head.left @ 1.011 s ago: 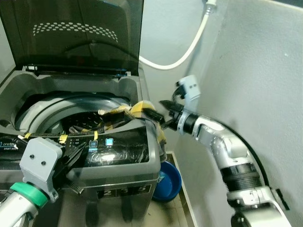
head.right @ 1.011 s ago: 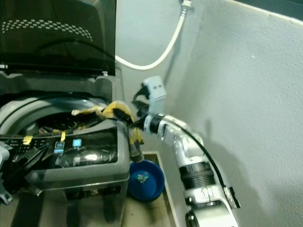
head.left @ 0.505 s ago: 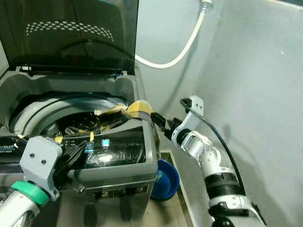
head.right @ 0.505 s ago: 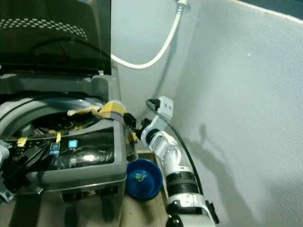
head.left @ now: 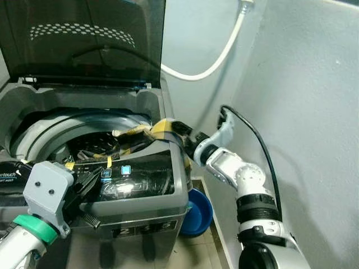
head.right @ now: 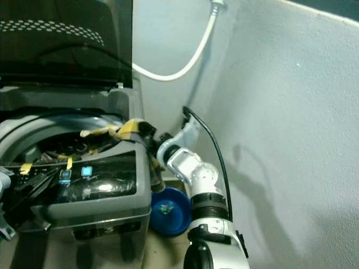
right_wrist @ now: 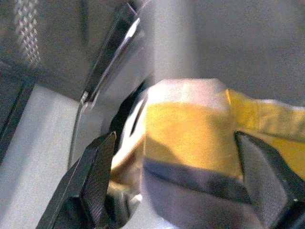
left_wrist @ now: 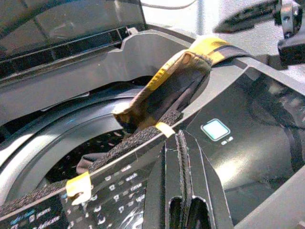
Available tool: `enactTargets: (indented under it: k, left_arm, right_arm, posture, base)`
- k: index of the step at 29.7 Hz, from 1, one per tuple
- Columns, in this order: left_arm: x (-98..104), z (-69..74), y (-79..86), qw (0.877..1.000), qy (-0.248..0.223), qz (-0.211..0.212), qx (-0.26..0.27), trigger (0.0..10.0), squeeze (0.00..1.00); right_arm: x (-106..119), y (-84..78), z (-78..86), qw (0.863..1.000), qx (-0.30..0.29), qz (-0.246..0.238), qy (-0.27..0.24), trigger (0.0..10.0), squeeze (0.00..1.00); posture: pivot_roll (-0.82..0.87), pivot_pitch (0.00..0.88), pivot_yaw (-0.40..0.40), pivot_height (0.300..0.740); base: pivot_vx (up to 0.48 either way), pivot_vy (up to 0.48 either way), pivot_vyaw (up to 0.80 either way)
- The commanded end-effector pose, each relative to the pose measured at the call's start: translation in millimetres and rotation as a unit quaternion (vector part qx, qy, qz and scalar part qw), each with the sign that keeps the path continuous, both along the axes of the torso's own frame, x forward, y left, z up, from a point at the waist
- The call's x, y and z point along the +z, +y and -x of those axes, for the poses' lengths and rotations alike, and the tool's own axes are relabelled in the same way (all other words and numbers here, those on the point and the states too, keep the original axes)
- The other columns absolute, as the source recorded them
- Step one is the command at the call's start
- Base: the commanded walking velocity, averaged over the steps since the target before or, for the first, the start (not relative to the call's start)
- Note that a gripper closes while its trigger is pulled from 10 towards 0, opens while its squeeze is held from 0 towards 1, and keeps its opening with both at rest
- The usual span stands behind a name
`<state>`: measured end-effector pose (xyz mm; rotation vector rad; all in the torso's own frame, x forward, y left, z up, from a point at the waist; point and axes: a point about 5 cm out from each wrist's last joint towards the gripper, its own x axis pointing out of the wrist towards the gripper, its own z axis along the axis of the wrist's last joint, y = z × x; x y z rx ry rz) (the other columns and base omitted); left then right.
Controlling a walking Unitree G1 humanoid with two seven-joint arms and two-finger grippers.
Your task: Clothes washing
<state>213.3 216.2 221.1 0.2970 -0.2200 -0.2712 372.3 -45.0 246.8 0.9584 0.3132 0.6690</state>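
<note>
Top-loading washing machine, grey plastic body, glossy dark control panel, smoked lid raised upright. White hose curved across wall behind. Round blue basin seen on floor beside machine. Yellow-and-grey striped garment, soft and crumpled, draped over machine's right rim, trailing into drum. Right gripper held at garment, fingers spread wide either side of fabric, not closed. Left gripper over control panel, ribbed black fingers pressed together, nothing held.
</note>
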Motion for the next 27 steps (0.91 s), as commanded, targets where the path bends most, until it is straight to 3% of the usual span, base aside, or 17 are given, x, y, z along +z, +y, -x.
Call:
enactTargets:
  k: [1,3,6,8,11,12,13,15,16,17,18,19,20,21,23,25,27]
  left_arm:
    - [1.9,2.7,-2.6,1.000,-0.004,-0.009,-0.008,10.0,0.00]
    - [1.9,2.7,-2.6,1.000,-0.004,-0.009,-0.008,10.0,0.00]
    - [2.2,1.7,-2.9,1.000,-0.005,-0.009,-0.008,10.0,0.00]
    - [2.2,1.5,-3.0,1.000,-0.005,-0.009,-0.008,10.0,0.00]
    - [2.2,1.3,-2.9,1.000,-0.005,-0.008,-0.009,10.0,0.00]
    - [2.3,0.6,-2.9,1.000,-0.005,-0.008,-0.009,10.0,0.00]
    - [2.3,0.6,-2.9,1.000,-0.005,-0.008,-0.009,10.0,0.00]
    - [2.4,-0.8,-3.1,1.000,-0.006,-0.008,-0.010,10.0,0.00]
    - [2.4,-1.7,-3.3,1.000,-0.006,-0.007,-0.010,10.0,0.00]
    - [2.2,-2.4,-3.6,1.000,-0.007,-0.006,-0.011,10.0,0.00]
    - [2.2,-2.4,-3.6,1.000,-0.007,-0.006,-0.011,10.0,0.00]
    - [2.0,-2.9,-3.9,1.000,-0.007,-0.006,-0.011,10.0,0.00]
    - [2.0,-2.9,-3.9,1.000,-0.007,-0.006,-0.011,10.0,0.00]
    - [1.7,-3.5,-4.2,1.000,-0.006,-0.006,-0.012,10.0,0.00]
    - [1.4,-4.2,-4.7,1.000,-0.006,-0.005,-0.013,10.0,0.00]
    - [1.5,-4.9,-4.8,1.000,-0.006,-0.005,-0.014,10.0,0.00]
    - [1.6,-5.1,-4.7,1.000,-0.006,-0.004,-0.014,10.0,0.00]
  right_arm:
    - [33.4,50.9,29.1,0.988,0.137,-0.049,-0.047,10.0,1.00]
    - [36.2,52.5,31.3,0.987,0.145,-0.053,-0.050,10.0,1.00]
    - [78.4,60.3,45.0,0.969,0.192,-0.122,-0.094,10.0,1.00]
    - [92.1,60.5,48.1,0.963,0.201,-0.146,-0.105,10.0,1.00]
    - [97.7,58.8,47.7,0.961,0.202,-0.157,-0.107,10.0,1.00]
    - [114.3,44.9,41.9,0.957,0.182,-0.183,-0.130,10.0,1.00]
    - [114.3,44.9,41.9,0.957,0.182,-0.183,-0.130,10.0,1.00]
    - [118.6,24.9,27.9,0.969,0.117,-0.133,-0.173,10.0,1.00]
    - [108.1,16.7,17.4,0.977,0.068,-0.040,-0.198,10.0,1.00]
    - [92.8,10.7,7.6,0.976,0.028,0.052,-0.208,10.0,1.00]
    - [92.8,10.7,7.6,0.976,0.028,0.052,-0.208,10.0,1.00]
    - [80.5,5.9,0.9,0.971,0.003,0.115,-0.210,10.0,1.00]
    - [80.5,5.9,0.9,0.971,0.003,0.115,-0.210,10.0,1.00]
    - [67.5,1.1,-5.2,0.966,-0.017,0.164,-0.199,10.0,1.00]
    - [44.3,-7.9,-13.7,0.971,-0.053,0.182,-0.147,10.0,1.00]
    - [20.2,-18.5,-18.4,0.978,-0.087,0.166,-0.091,10.0,1.00]
    - [14.5,-21.0,-19.3,0.980,-0.094,0.157,-0.078,10.0,1.00]
  posture:
    - [0.09,0.056,-0.080,0.740]
    - [0.09,0.056,-0.080,0.740]
    - [0.09,0.056,-0.076,0.740]
    - [0.09,0.056,-0.076,0.740]
    - [0.09,0.057,-0.074,0.740]
    - [0.08,0.058,-0.071,0.740]
    - [0.08,0.058,-0.071,0.740]
    - [0.08,0.058,-0.070,0.740]
    - [0.08,0.059,-0.068,0.740]
    - [0.07,0.058,-0.066,0.740]
    - [0.07,0.058,-0.066,0.740]
    - [0.07,0.058,-0.066,0.740]
    - [0.07,0.058,-0.066,0.740]
    - [0.07,0.058,-0.065,0.740]
    - [0.07,0.057,-0.064,0.740]
    - [0.07,0.056,-0.064,0.740]
    - [0.07,0.056,-0.064,0.740]
  base:
    - [0.000,0.000,0.00]
    - [0.000,0.000,0.00]
    - [0.000,0.000,0.00]
    - [0.000,0.000,0.00]
    - [0.000,0.000,0.00]
    - [0.000,0.000,0.00]
    - [0.000,0.000,0.00]
    - [0.000,0.000,0.00]
    - [0.000,0.000,0.00]
    - [0.000,0.000,0.00]
    - [0.000,0.000,0.00]
    - [0.000,0.000,0.00]
    - [0.000,0.000,0.00]
    - [0.000,0.000,0.00]
    - [0.000,0.000,0.00]
    - [0.000,0.000,0.00]
    - [0.000,0.000,0.00]
